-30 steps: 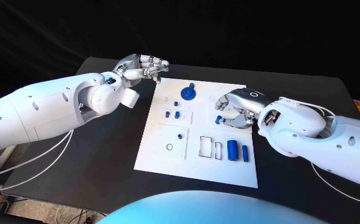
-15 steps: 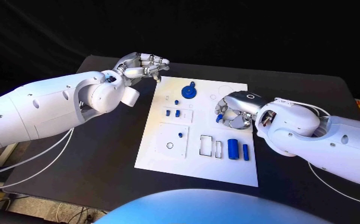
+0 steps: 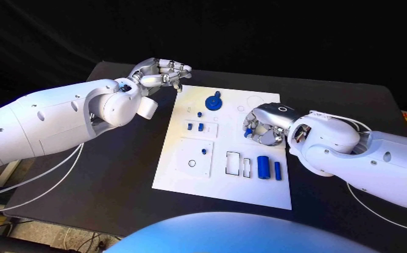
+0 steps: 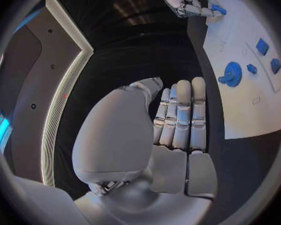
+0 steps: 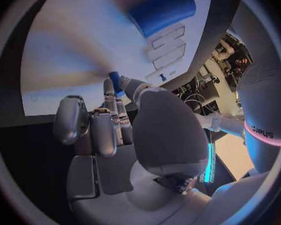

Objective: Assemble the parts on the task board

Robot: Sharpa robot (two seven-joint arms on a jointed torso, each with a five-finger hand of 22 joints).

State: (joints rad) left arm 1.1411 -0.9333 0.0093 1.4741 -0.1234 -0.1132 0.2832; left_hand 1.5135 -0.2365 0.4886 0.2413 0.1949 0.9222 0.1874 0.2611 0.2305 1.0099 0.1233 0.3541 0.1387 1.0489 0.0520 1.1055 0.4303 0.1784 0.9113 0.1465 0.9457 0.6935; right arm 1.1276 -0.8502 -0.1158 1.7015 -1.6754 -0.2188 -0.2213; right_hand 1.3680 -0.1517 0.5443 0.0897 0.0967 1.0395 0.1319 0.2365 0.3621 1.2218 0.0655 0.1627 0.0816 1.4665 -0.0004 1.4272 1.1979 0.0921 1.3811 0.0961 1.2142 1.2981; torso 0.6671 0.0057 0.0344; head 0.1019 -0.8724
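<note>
While the white board (image 3: 222,191) lies in the middle of the black worktop (image 3: 119,170), wide bare strips of worktop run along its left and near edges, and a similarly wide strip along its right edge. The left robot hand (image 3: 161,75) hangs just off the board's far left corner, over the worktop, fingers curled in together with nothing in them; the left wrist view shows those fingers (image 4: 181,116) laid side by side, empty. The right robot hand (image 3: 264,125) sits over the board's right half, near its right edge, and pinches a small blue peg (image 5: 115,81) between thumb and fingertip; I cannot tell whether the peg's tip is seated in a hole or held clear of the board.

Parts counted in the head view: one round blue disc (image 3: 214,104) with a knob near the far edge; three small blue pieces (image 3: 196,126) just below it, one a dot and two short blocks side by side; one blue dot (image 3: 204,150) on the lower left panel; two blue cylinders (image 3: 264,169), a thick one and a thin one, lying side by side near the right edge. Two empty rectangular outlines (image 3: 232,165) lie just left of the cylinders.
</note>
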